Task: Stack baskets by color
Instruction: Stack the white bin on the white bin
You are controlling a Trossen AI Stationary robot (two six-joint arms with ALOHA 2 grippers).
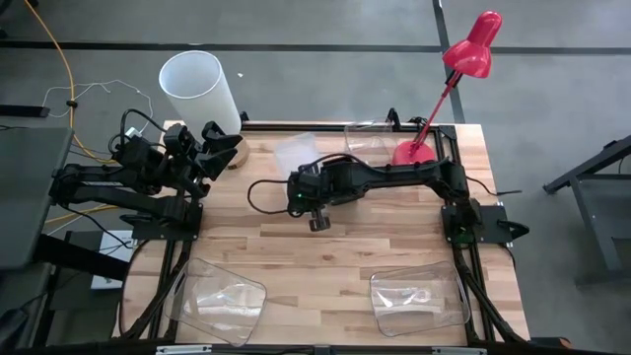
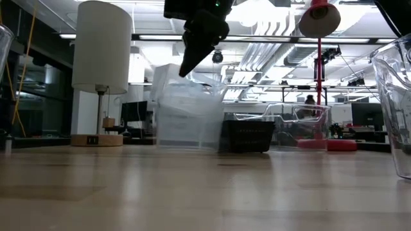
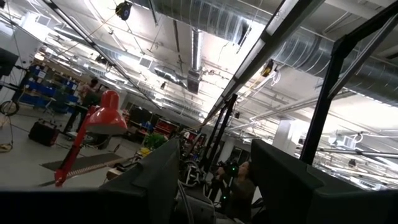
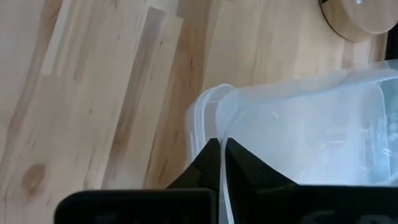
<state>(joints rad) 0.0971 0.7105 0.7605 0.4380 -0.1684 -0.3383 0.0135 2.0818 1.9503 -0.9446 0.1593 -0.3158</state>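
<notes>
Baskets waited: right claw hung pinched shut on a frosted basket's rim, ready to stack it; left claw stood open, parked off-counter.

The right arm reaches from its base at the surface's right edge across toward the surface's middle, elbow bent, wrist turned down. Its claw hangs above the surface with both fingers pressed together, a frosted basket's rim between them. The left arm sits folded back at the surface's left far corner, its claw tipped upward with fingers parted and empty
</notes>
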